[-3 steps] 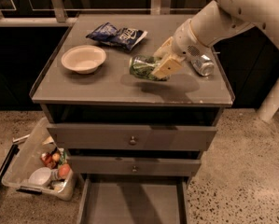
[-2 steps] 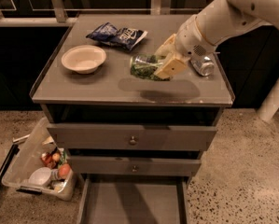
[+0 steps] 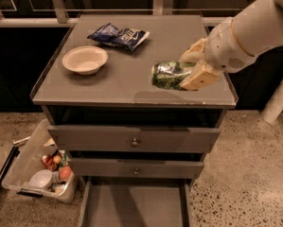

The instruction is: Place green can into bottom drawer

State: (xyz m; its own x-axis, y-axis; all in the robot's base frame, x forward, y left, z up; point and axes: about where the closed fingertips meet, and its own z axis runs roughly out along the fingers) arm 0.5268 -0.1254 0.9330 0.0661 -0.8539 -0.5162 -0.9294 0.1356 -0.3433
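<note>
The green can lies on its side in my gripper, held just above the right front part of the grey cabinet top. The gripper is shut on the can, with cream fingers on either side of it. The white arm reaches in from the upper right. The bottom drawer is pulled open at the foot of the cabinet, with a bare grey floor, below and to the left of the can.
A white bowl and a blue snack bag sit on the cabinet top. Two upper drawers with round knobs are shut. A clear bin of odds and ends stands on the floor at the left.
The arm and the can have shifted toward the front right of the cabinet top. The silver can seen behind the gripper before is hidden now.
</note>
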